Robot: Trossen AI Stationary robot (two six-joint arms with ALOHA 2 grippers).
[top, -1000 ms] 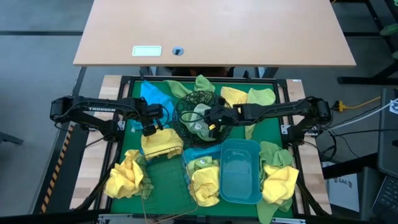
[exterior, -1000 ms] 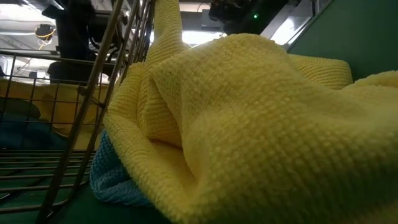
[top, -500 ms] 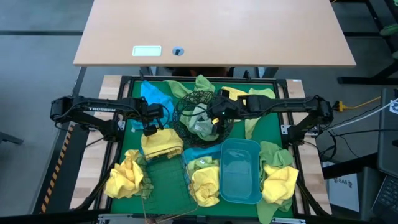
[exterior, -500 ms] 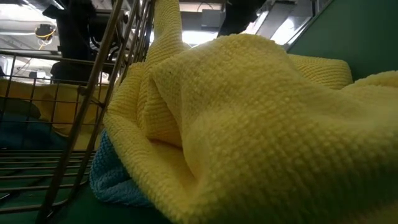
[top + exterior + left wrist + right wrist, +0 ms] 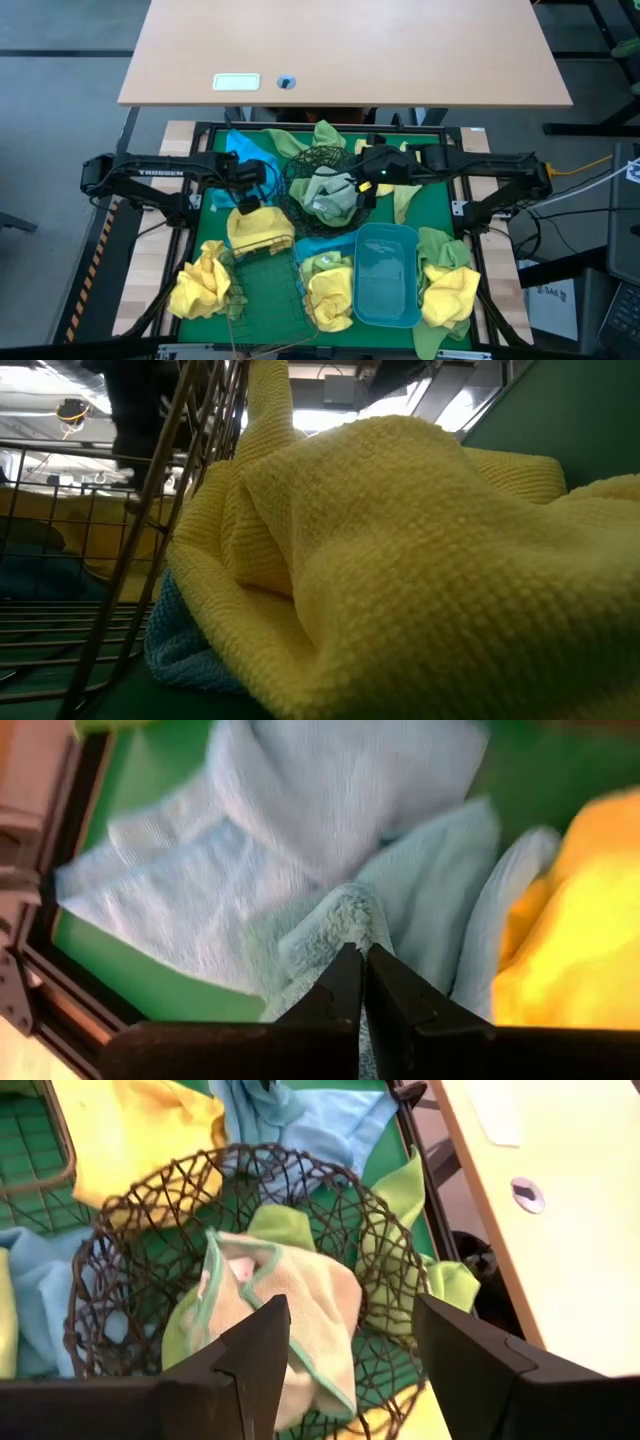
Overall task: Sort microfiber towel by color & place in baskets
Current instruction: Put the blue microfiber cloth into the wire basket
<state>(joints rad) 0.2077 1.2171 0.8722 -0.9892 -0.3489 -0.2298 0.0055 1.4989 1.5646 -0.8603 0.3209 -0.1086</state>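
Left gripper [image 5: 362, 982] reaches low over far-left tabletop, jaws clenched on blue towel [image 5: 300, 870]. Right gripper [image 5: 362, 183] hovers above black mesh bowl [image 5: 240, 1280], jaws released.

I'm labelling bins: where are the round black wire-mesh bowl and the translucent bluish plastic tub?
Round black wire-mesh bowl [image 5: 296, 170]: high view, left rim.
Translucent bluish plastic tub [image 5: 386, 318]: high view, near rim.

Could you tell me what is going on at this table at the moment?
A two-armed robot is sorting coloured towels into baskets. The left gripper has its jaws shut on a fold of a blue towel at the mat's far left. The right gripper hangs open beside the black mesh bowl, which holds a light green towel. The copper basket holds a yellow towel; the plastic tub looks empty.
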